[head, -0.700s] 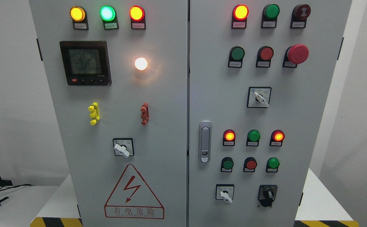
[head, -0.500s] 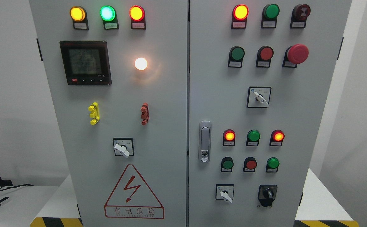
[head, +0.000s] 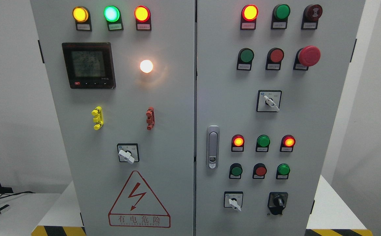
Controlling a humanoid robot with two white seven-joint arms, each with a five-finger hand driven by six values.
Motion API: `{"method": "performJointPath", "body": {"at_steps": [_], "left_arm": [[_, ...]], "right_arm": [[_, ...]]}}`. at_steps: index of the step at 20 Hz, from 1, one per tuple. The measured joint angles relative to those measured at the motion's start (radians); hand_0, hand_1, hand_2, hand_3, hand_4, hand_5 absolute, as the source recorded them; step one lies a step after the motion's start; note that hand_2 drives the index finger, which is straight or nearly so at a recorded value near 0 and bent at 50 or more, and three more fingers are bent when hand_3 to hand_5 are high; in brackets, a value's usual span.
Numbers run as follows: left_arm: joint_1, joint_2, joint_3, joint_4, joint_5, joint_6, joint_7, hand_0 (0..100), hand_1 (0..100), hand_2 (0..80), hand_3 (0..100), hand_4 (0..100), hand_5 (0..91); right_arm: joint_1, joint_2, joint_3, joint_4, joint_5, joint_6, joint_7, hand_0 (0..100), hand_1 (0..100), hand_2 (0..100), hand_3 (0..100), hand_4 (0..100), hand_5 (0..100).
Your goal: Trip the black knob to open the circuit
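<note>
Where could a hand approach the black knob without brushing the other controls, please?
Bare panel lies right of the black knob, toward the cabinet edge, and below it. Left is tighter, with the white-handled selector beside it; above sits the green button.

"有电危险" on warning sign (head: 139, 200)
</note>
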Motion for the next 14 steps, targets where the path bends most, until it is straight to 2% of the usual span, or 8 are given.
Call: {"method": "performJointPath", "body": {"at_steps": [9,14], "left_arm": [[0.000,0.000,0.000,0.000,0.000,0.000,0.000,12,39,0.0,0,0,0.0],[0.000,0.000,0.000,0.000,0.000,0.000,0.000,12,39,0.0,0,0,0.0]], "right_arm": [[0.068,0.000,0.000,-0.099,0.000,-0.013,0.002,41,30,0,5,13,11],[0.126,0.000,0.004,-0.167,0.000,-0.112,0.007,42,29,0,5,15,18]]}}
